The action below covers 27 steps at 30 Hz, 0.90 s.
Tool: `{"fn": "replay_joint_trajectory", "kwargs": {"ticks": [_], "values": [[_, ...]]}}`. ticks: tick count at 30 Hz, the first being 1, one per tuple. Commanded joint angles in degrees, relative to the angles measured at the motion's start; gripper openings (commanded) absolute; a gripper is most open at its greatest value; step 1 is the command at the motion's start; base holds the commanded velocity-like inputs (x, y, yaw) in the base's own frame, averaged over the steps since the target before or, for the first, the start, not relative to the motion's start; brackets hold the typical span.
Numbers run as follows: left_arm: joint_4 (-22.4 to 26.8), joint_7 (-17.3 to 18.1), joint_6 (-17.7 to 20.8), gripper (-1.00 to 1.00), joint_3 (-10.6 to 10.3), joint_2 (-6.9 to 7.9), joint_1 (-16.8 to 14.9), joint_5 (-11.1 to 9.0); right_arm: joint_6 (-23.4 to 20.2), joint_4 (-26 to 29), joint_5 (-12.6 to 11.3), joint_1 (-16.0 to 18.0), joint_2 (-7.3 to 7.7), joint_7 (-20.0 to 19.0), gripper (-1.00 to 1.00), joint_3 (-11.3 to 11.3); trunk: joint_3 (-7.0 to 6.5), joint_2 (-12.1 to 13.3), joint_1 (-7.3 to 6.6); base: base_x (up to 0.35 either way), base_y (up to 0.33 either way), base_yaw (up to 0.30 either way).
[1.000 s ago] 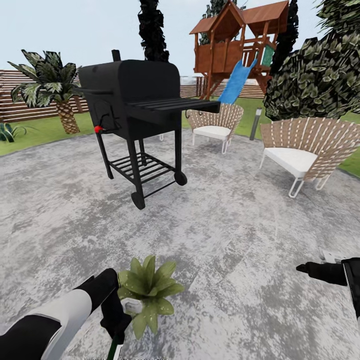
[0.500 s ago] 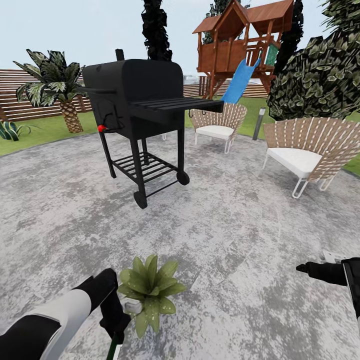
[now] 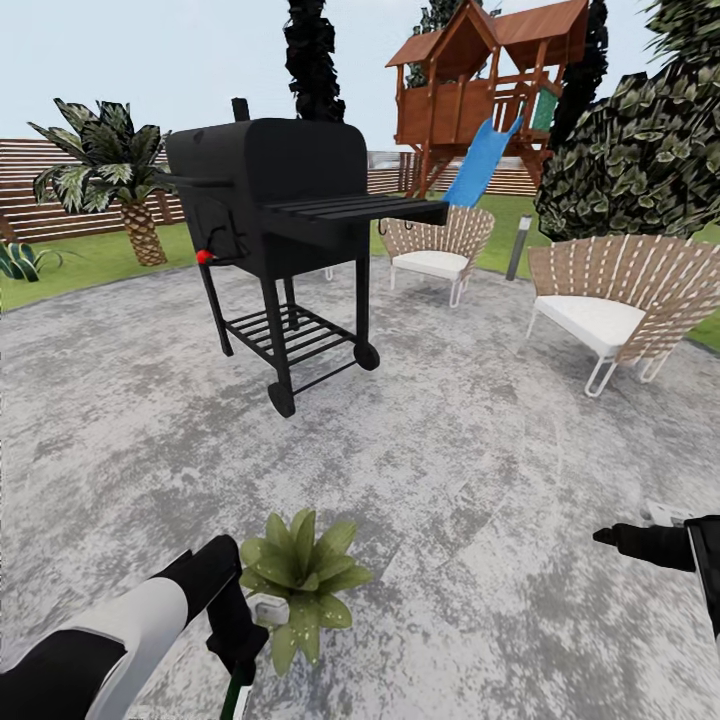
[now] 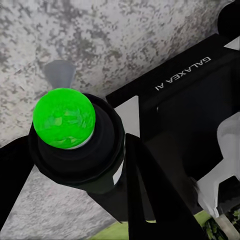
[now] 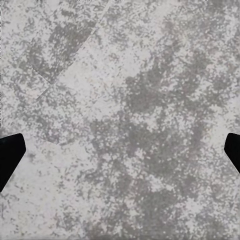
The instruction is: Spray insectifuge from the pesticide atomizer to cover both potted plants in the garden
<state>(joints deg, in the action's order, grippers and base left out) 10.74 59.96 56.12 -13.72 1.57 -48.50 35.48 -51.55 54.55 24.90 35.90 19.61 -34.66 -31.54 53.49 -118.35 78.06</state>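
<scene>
One potted plant (image 3: 300,572), a low rosette of pointed green leaves, stands on the mottled grey patio (image 3: 450,450) of the garden, close in front of me. My left gripper (image 3: 238,650) hangs just beside the plant, shut on the pesticide atomizer (image 3: 236,697). In the left wrist view the atomizer's bright green top (image 4: 75,145) sits between the black fingers (image 4: 150,200), with leaves at the frame's edge. My right gripper (image 3: 603,537) hovers open over bare paving (image 5: 120,125), well to the plant's right.
A black barbecue grill (image 3: 290,200) stands mid-patio. Two wicker chairs (image 3: 432,250) (image 3: 610,300) and a grey lamp post (image 3: 516,245) are at the right. A palm (image 3: 120,180), brown fence (image 3: 60,200), big bush (image 3: 640,150) and wooden playhouse (image 3: 470,90) ring the lawn.
The whole view shifted slightly early on, so the camera moved. My left gripper with the atomizer has crept a little right and very slightly up beside the plant. The right arm holds still.
</scene>
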Motion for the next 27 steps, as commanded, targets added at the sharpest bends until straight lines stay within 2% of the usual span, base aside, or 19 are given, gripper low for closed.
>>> {"fn": "replay_joint_trajectory", "kwargs": {"ticks": [1, 7, 21, 27], "values": [[0.1, 0.5, 0.3, -1.0, -0.2, 0.02, 0.0, 0.3, -0.1, 0.1, 0.6, 0.1, -0.01, -0.6, 1.0, -0.1, 0.06, 0.0, -0.01, 0.0, 0.0, 0.129], [0.2, 0.5, 0.4, -1.0, -0.2, 0.01, 0.0, 0.3, -0.1, 0.1, 0.6, 0.1, -0.01, -0.6, 1.0, 0.0, 0.18, 0.0, -0.01, 0.027, -0.105, 0.204], [0.2, 0.5, 0.4, -1.0, -0.2, -0.08, 0.0, 0.3, -0.1, 0.1, 0.6, 0.1, -0.1, -0.6, 1.0, 0.0, 0.22, 0.0, -0.01, 0.086, -0.294, 0.033], [0.2, 0.5, 0.4, -1.0, -0.2, -0.08, 0.0, 0.3, -0.1, 0.0, 0.6, 0.0, -0.1, -0.6, 1.0, 0.0, 0.22, 0.0, -0.01, 0.089, -0.264, 0.19]]}}
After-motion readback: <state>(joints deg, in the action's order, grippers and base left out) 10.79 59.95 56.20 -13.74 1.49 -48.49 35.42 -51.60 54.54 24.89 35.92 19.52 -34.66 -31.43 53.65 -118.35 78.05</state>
